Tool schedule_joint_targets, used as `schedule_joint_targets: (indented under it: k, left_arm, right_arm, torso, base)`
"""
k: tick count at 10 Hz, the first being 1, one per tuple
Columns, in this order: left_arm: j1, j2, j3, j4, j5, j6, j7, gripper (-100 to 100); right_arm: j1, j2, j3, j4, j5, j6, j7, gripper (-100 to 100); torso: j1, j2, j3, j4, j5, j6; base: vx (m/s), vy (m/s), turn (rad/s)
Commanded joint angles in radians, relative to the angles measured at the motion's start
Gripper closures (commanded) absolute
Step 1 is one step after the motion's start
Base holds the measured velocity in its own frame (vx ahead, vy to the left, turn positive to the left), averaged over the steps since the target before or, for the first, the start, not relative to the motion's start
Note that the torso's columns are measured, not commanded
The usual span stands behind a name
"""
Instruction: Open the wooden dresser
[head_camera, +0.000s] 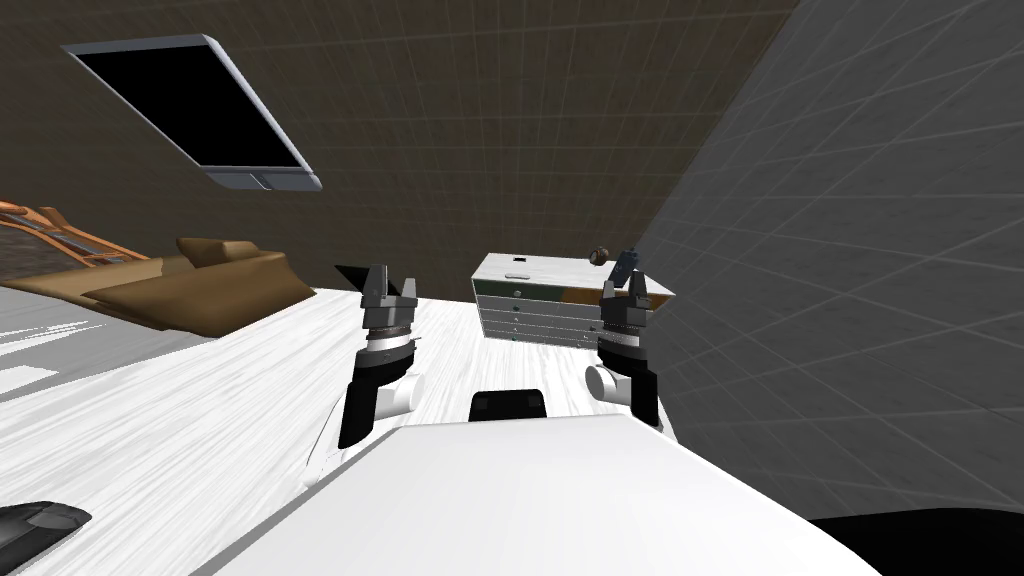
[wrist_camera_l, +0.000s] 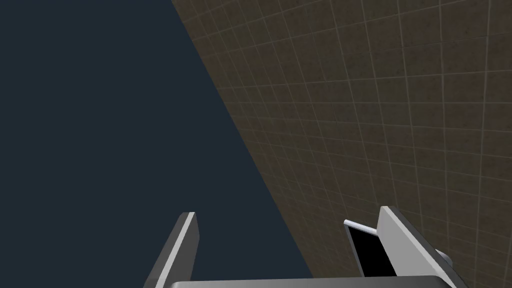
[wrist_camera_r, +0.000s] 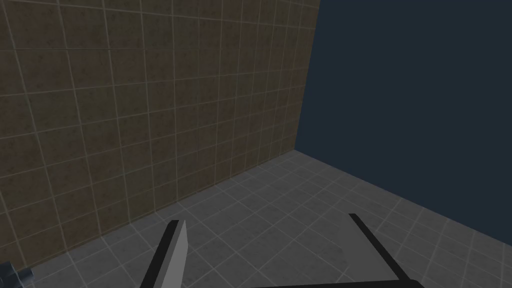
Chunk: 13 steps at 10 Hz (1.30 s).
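Dresser (head_camera: 527, 270) stood ahead of us, drawers (head_camera: 520, 318) seemingly closed; left gripper (head_camera: 388, 278) and right gripper (head_camera: 624, 288) held fingers apart, empty.

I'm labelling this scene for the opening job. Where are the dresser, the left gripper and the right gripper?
dresser (head_camera: 530, 312): head view, on its stacked drawer fronts.
left gripper (head_camera: 392, 278): head view, midway between its open fingertips.
right gripper (head_camera: 622, 281): head view, midway between its open fingertips, in front of the dresser's right end.

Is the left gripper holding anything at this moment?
No, the left gripper has its two fingers standing wide apart in the left wrist view, with nothing gripped between them.
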<state>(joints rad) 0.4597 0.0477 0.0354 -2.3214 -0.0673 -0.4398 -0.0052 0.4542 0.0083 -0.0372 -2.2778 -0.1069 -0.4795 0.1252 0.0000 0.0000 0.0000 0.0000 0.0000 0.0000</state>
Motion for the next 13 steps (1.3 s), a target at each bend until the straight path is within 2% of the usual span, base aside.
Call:
schedule_joint_targets:
  k: [1, 9, 10, 11, 13]
  left_arm:
    - [0.0, 0.0, 0.0, 0.0, 0.0, 0.0, 0.0, 0]
    - [0.0, 0.0, 0.0, 0.0, 0.0, 0.0, 0.0, 0]
    - [0.0, 0.0, 0.0, 0.0, 0.0, 0.0, 0.0, 0]
    - [0.0, 0.0, 0.0, 0.0, 0.0, 0.0, 0.0, 0]
    - [0.0, 0.0, 0.0, 0.0, 0.0, 0.0, 0.0, 0]
  right_arm:
    - [0.0, 0.0, 0.0, 0.0, 0.0, 0.0, 0.0, 0]
    - [0.0, 0.0, 0.0, 0.0, 0.0, 0.0, 0.0, 0]
    - [-0.005, -0.038, -0.001, 0.012, 0.003, -0.006, 0.02, -100]
    - [-0.011, -0.064, -0.001, 0.024, 0.007, -0.011, 0.041, -100]
    - [-0.026, -0.109, -0.003, 0.059, 0.016, -0.027, 0.1, -100]
  torso:
    - [0.0, 0.04, -0.082, 0.041, 0.0, 0.0]
    - [0.0, 0.618, -1.234, 0.617, 0.0, 0.0]
    - [0.0, 0.691, -1.382, 0.691, 0.0, 0.0]
    - [0.001, 0.724, -1.451, 0.724, 0.0, 0.0]
    - [0.002, 0.735, -1.476, 0.736, 0.001, 0.0]
  base:
    - [0.0, 0.0, 0.0]
    - [0.0, 0.0, 0.0]
    - [0.019, 0.014, -0.029]
    - [0.039, 0.029, -0.053]
    - [0.062, 0.058, -0.065]
